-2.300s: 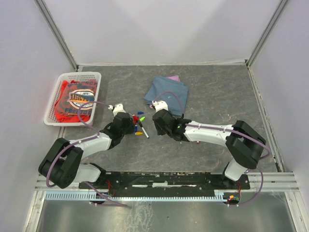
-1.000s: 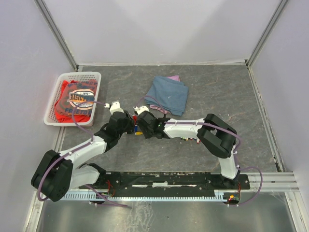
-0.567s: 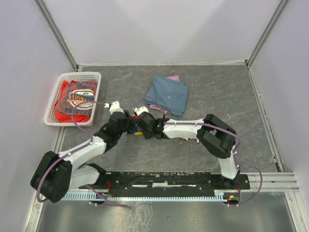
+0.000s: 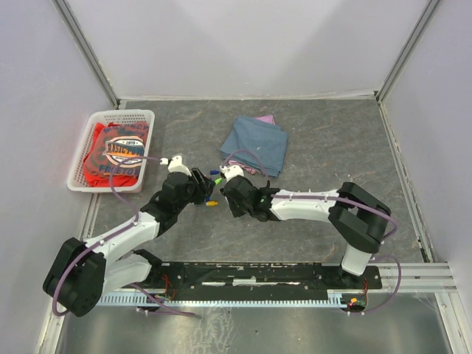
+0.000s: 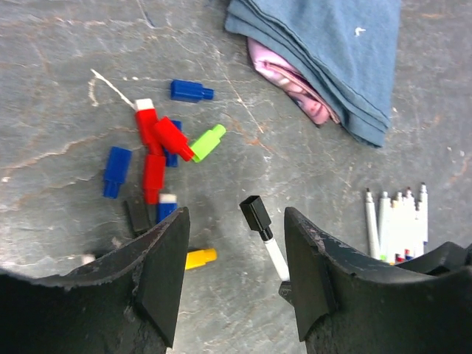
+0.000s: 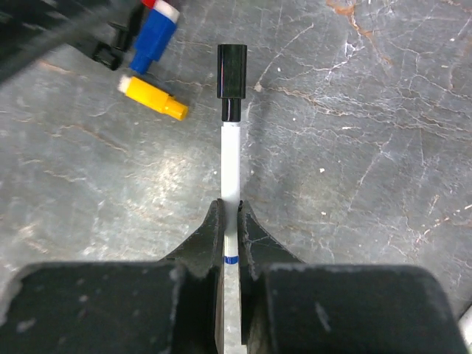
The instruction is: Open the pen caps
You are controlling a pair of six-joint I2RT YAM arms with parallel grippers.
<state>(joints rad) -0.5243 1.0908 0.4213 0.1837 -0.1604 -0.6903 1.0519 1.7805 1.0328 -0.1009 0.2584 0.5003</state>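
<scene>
The right gripper [image 6: 229, 210] was pinched tight on the thin white barrel of a pen [image 6: 230, 158], down close to the bench [image 6: 354, 147]. Whether the pen rested on the surface could not be told. Its black cap [image 6: 231, 70] pointed away from the fingers. The left gripper [image 5: 234, 217] hung over that end with its jaws spread, the cap still beyond their tips, untouched, so the cap was on and the pull not yet made. Loose caps [image 5: 158, 147] in red, blue, green and yellow lay scattered just beside it, and a row of other pens [image 5: 394, 221] sat apart, below the blue cloth [image 5: 332, 51]. The pen looked light and stiff, its plastic smooth. The cap was probably a snug press fit, small enough to squirt out of a careless pinch. The best hold seemed square across the cap's middle, with a straight pull along the barrel — any twist or sideways drag might slide the slim barrel through the right gripper.
</scene>
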